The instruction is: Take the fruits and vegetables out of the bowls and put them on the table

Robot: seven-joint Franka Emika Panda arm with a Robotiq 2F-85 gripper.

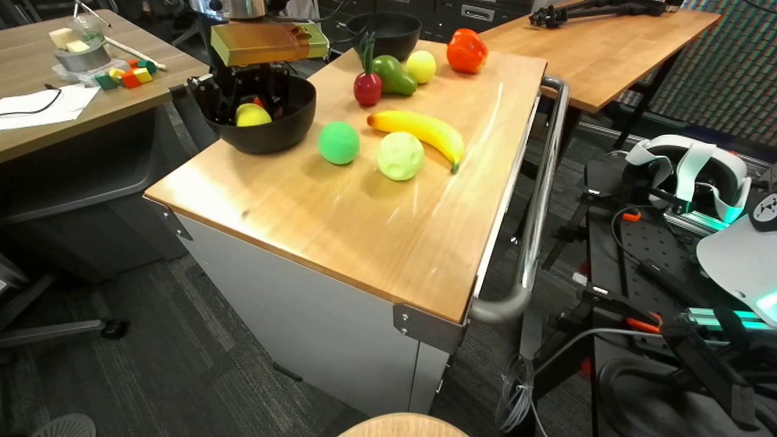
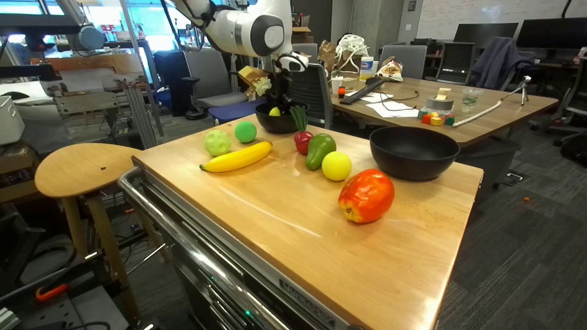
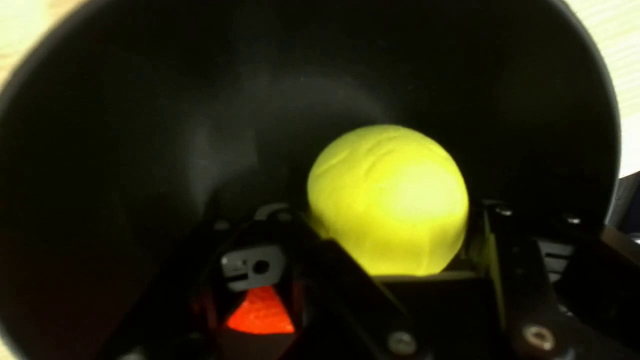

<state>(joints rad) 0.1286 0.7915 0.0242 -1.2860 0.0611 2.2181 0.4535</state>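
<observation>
You have seven fruits and vegetables [image 1: 419, 126] out on the table [image 1: 340, 212], with a yellow ball [image 3: 387, 195] and a red piece [image 3: 262, 315] left in the bowl [image 1: 288, 135] around your gripper [image 1: 254, 110], whose jaws straddle that ball, though I can't tell whether they grip it.

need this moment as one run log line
gripper: down in black bowl | yellow ball: between jaws, grip unclear | orange-red piece: same bowl, partly hidden | on table: banana, green ball, avocado and more

Two black bowls [image 2: 412, 164]; at least nine fruits and vegetables [image 2: 238, 158].
</observation>
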